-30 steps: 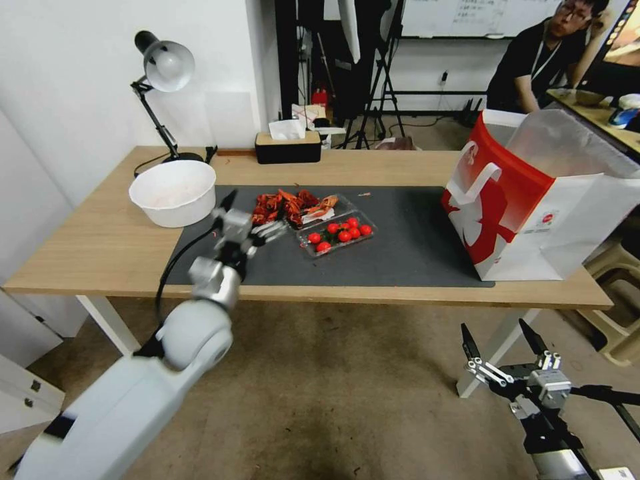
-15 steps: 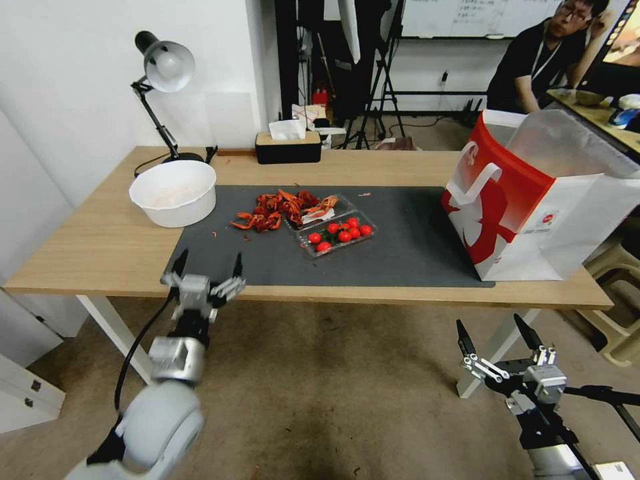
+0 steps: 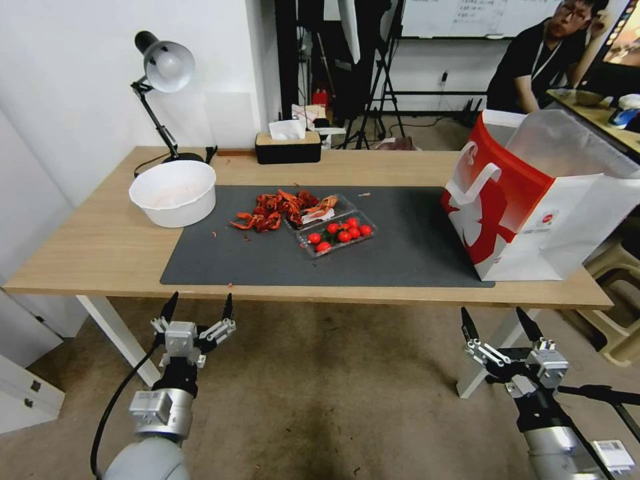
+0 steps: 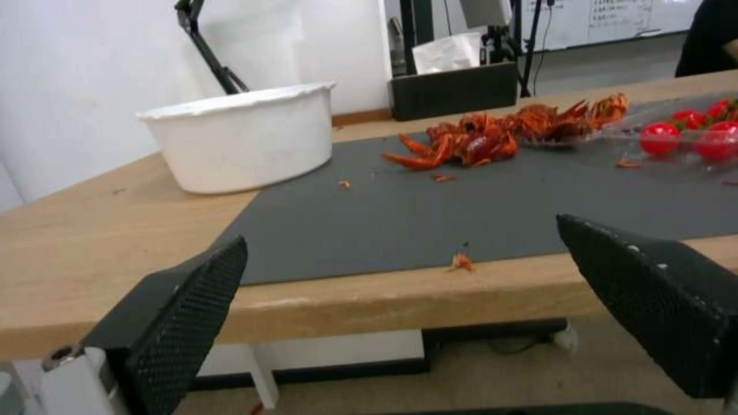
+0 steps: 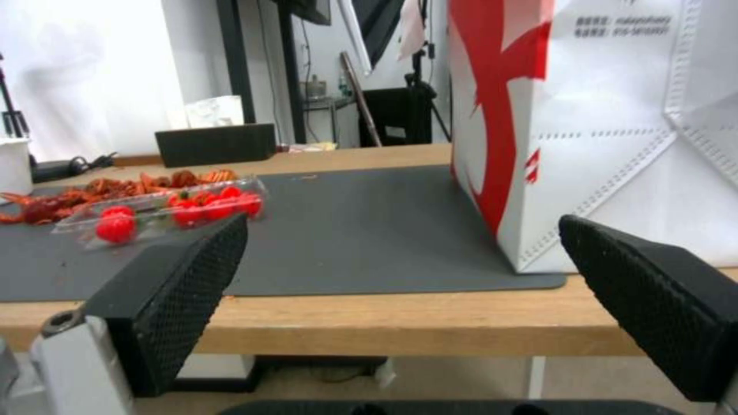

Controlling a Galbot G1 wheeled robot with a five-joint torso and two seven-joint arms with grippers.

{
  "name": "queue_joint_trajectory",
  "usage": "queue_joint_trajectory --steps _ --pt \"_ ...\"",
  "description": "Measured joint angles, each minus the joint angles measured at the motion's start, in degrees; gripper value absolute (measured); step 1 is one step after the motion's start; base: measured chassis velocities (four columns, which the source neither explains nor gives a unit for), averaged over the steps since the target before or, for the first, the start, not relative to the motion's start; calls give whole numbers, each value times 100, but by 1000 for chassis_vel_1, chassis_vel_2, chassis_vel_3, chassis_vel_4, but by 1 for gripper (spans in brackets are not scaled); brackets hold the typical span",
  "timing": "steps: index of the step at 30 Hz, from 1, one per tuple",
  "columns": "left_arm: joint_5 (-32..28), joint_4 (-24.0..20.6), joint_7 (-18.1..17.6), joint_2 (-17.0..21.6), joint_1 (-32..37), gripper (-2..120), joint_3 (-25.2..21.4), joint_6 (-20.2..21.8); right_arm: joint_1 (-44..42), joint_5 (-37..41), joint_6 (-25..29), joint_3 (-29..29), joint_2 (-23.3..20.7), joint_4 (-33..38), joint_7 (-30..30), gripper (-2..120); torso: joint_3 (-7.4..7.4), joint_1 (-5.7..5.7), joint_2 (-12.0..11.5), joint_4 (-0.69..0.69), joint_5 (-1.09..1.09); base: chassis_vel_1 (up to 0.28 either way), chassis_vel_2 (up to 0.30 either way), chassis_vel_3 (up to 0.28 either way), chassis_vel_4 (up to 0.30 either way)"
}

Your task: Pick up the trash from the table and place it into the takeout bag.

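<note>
Trash [image 3: 287,208], loose shells and a thin clear tray [image 3: 335,233], lay mid-mat on the worktop [image 3: 87,250]. I judged it light and fragile, best gripped by the tray rim. Left gripper [image 3: 197,309] and right gripper [image 3: 497,323] hung in front of the worktop's front edge, fingers spread and empty.

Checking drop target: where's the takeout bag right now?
In the head view the takeout bag stands upright at the table's right end, on the dark mat's right edge, well right of the tomato tray.
</note>
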Motion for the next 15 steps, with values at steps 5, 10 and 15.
queue_joint_trajectory --steps 5,10,15 --pt "45 243 111 -153 142 100 -37 -191 85 228 -172 -79 -85 -30 59 100 0 0 0 1 -1 0 0 0 0" --pt "63 230 142 -292 195 100 -60 -203 166 306 -187 -135 -123 -108 -38 100 0 0 0 1 0 0 0 0 0" --pt "56 194 145 -324 217 100 -61 -176 175 327 -165 -134 -125 -126 -105 100 0 0 0 0 0 0 0 0 0"
